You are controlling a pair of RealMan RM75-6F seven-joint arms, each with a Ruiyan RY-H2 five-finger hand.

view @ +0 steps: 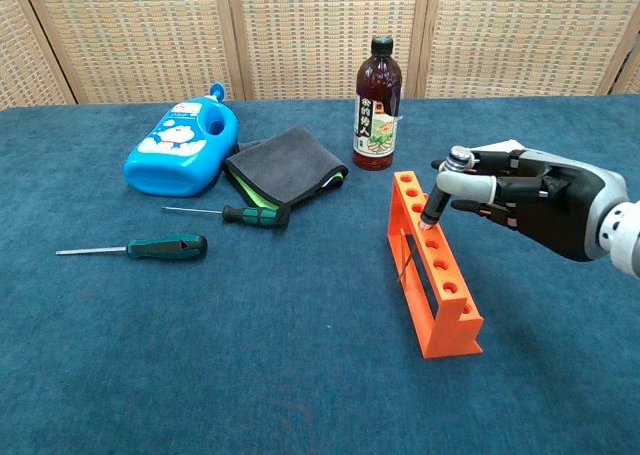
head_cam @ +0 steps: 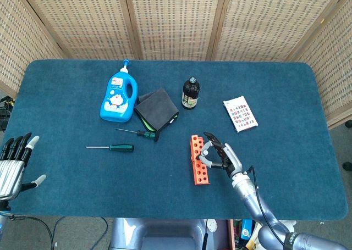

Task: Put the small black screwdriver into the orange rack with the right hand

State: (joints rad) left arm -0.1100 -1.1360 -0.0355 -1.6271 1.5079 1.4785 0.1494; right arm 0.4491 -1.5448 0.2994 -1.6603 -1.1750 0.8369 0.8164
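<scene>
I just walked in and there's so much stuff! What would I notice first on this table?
Probably the bright orange rack near the table's front, with the right robot hand holding a small black screwdriver tip-down in one of its holes. Next, the blue cartoon bottle lying at the back left, beside a dark folded cloth.

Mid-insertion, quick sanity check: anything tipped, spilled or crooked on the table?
The blue detergent bottle lies on its side, with no spill visible. The orange rack stands upright, and the small black screwdriver in the right hand tilts slightly over it.
</scene>
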